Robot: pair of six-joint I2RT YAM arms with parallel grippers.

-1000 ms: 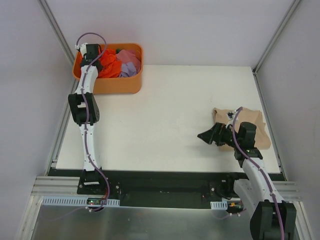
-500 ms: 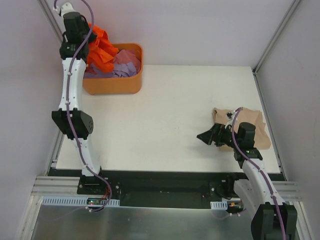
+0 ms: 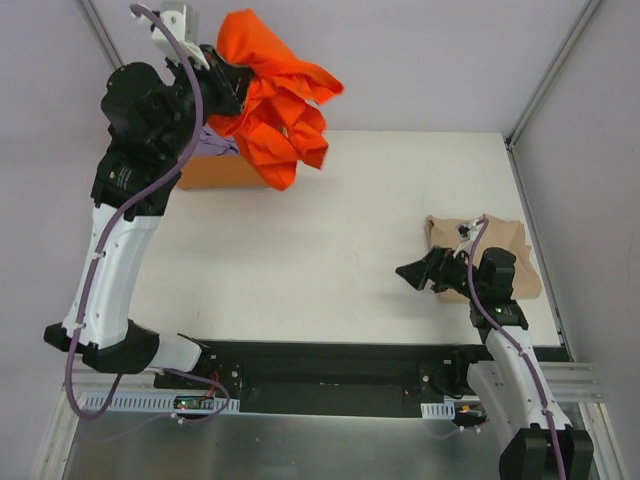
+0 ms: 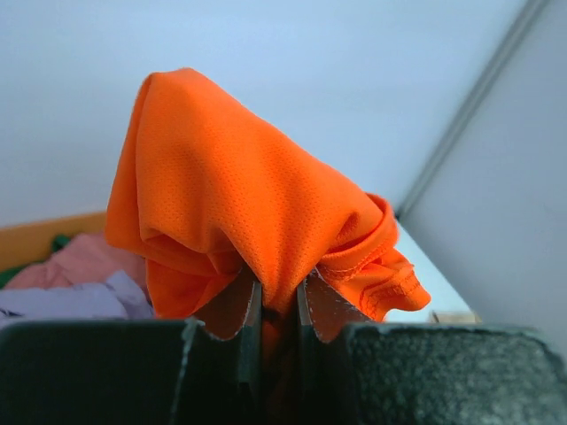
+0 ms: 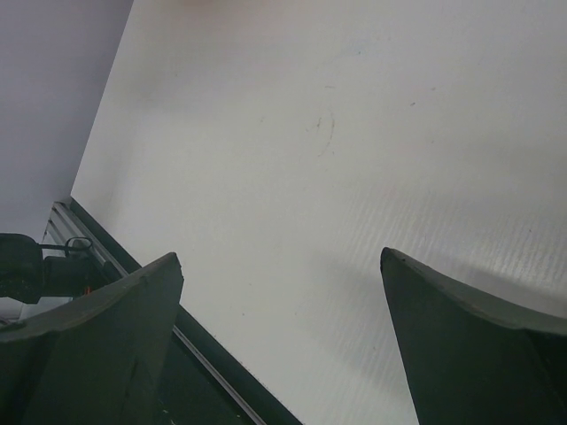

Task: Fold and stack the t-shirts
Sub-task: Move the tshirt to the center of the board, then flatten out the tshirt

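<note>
In the top external view, the left arm was reared high over the far left corner of the table (image 3: 330,230), and the left gripper (image 3: 232,88) was clamped on a bunched orange t-shirt (image 3: 275,110) that hung in loose folds in the air, its lower edge dangling in front of the orange bin (image 3: 215,172). The arm and the shirt hid most of the bin, and only a scrap of lavender garment (image 3: 215,143) showed at its rim. Near the right side of the table lay a folded tan t-shirt (image 3: 505,250). The right arm reached in low beside it, with the right gripper (image 3: 408,272) just off the shirt's left edge, pointed toward the middle of the table and holding nothing. In the left wrist view, the jaws were pinched nearly together on a fold of the orange t-shirt, which rose in a peak above the fingertips and spilled to both sides, its hemmed edge curling on the right. Behind it, at lower left, sat a pink garment (image 4: 75,261) and the lavender garment against the bin's wall. In the right wrist view, the two dark fingers (image 5: 97,328) were spread wide apart with only bare white table between them, and the table's near edge ran along the lower left.
</note>
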